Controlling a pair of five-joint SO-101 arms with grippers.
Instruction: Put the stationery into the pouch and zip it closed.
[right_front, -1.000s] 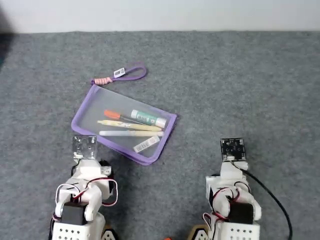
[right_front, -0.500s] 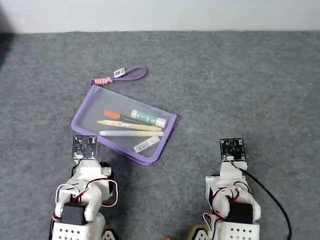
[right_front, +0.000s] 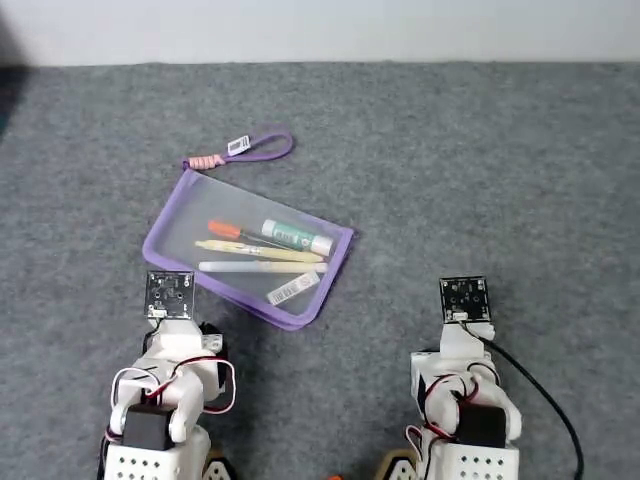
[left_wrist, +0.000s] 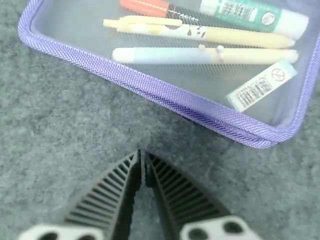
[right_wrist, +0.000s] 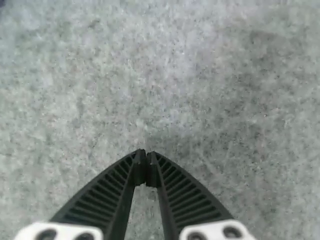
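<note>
A clear pouch (right_front: 248, 245) with purple edging lies flat on the grey carpet, left of centre. Inside it are an orange pen (right_front: 228, 230), a green-and-white glue stick (right_front: 296, 238), a yellow pen (right_front: 255, 251), a pale pen (right_front: 262, 267) and a small white eraser (right_front: 293, 289). Its purple wrist loop (right_front: 262, 148) trails away at the far corner. My left gripper (left_wrist: 143, 159) is shut and empty over the carpet, just short of the pouch's near edge (left_wrist: 165, 100). The right gripper (right_wrist: 145, 156) is shut and empty over bare carpet, well to the right of the pouch.
Grey carpet (right_front: 480, 180) covers the whole table surface. A pale wall (right_front: 320, 30) runs along the far edge. Both arm bases (right_front: 160, 430) (right_front: 465, 425) sit at the near edge.
The left arm has not moved. The pouch and the right arm have not moved.
</note>
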